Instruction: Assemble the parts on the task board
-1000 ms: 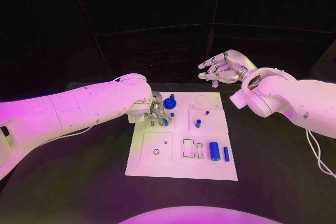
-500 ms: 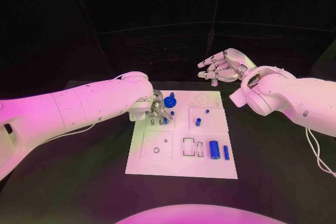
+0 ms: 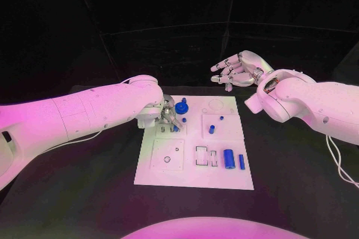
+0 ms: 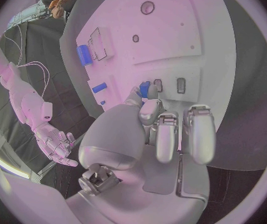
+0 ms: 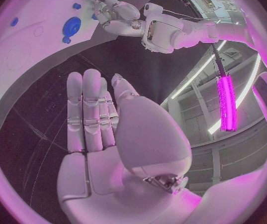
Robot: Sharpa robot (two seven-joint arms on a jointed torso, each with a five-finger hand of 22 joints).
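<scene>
- Left hand (image 3: 168, 117) sits low over the far-left part of the task board (image 3: 196, 177), fingers curled down at the small slots there. It has crept slightly toward the near side vs 1.0 s ago; arm has come in a bit more over the board edge.
- Left wrist view: a small blue part (image 4: 145, 88) sits right at the fingertips (image 4: 149, 109), next to two slot openings. Looks pinched btwn thumb and finger, but grasp is partly hidden, so can't tell for sure.
- Judgement: insertion step under way at far-left slots; part not yet seated as far as visible.
- Blue gear-like disc (image 3: 182, 110) just right of left hand, same spot as before.
- Small blue pegs (image 3: 211, 129) mid-board, unchanged. Two blue cylinders (image 3: 229, 159) near-right on board, unchanged.
- Right hand (image 3: 234, 73) raised beyond far edge of board, well apart from it, fingers close together, released, holding nothing. Approx same pose as 0.5 s and 1.0 s ago, maybe a touch higher.
- Right wrist view: palm (image 5: 139, 134) open, fingers straight, nothing in it.
- Table (image 3: 299, 187) black, board hasn't shifted.
- Rest of parts untouched; most of the assy still left to do.
</scene>
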